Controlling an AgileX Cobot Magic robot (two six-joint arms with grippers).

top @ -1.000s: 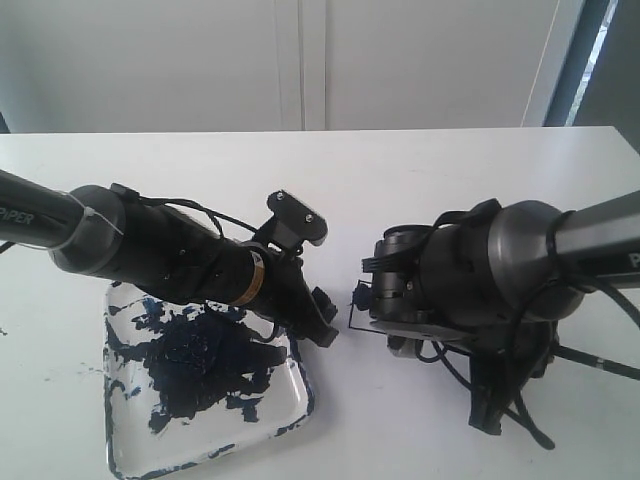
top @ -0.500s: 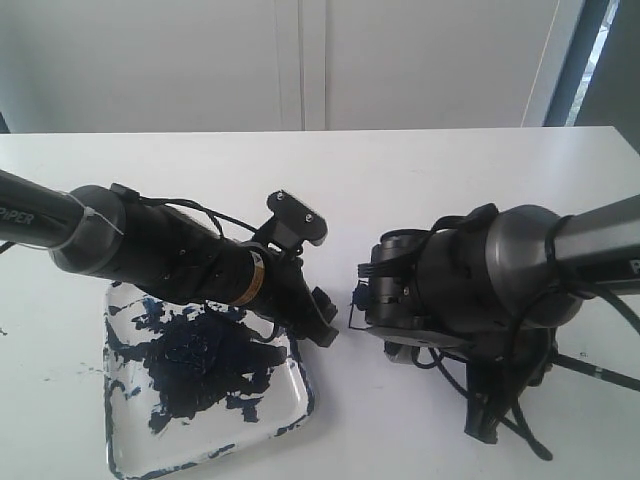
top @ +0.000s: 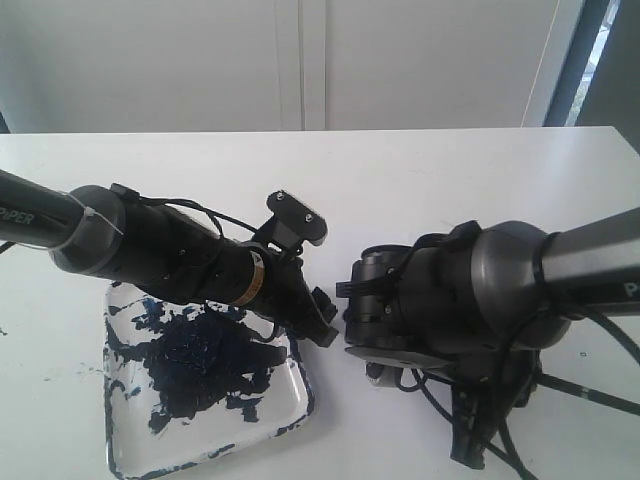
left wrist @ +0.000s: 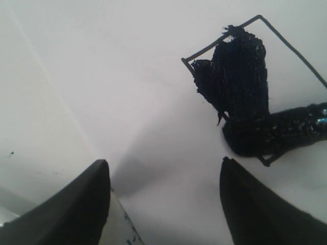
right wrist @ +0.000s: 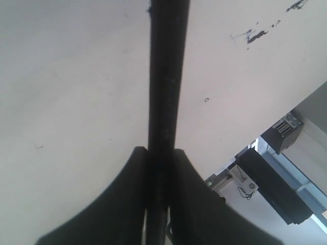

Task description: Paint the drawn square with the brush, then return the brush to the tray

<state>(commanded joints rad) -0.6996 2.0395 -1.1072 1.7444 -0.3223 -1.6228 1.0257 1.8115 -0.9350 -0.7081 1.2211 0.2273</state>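
The brush (right wrist: pixel 167 76) is clamped by its handle in the right gripper (right wrist: pixel 161 153); its bristles (left wrist: pixel 237 76) are pressed inside the square (left wrist: pixel 288 71), just ahead of the left gripper (left wrist: pixel 163 168), which is spread and empty.

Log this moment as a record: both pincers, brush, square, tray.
left pincer: open, empty, near the square
right pincer: shut on the brush handle
brush: paint-coated tip lies across the square's edge
square: partly smeared dark blue, rest white
tray: on the table, blotched with dark paint, brush not in it
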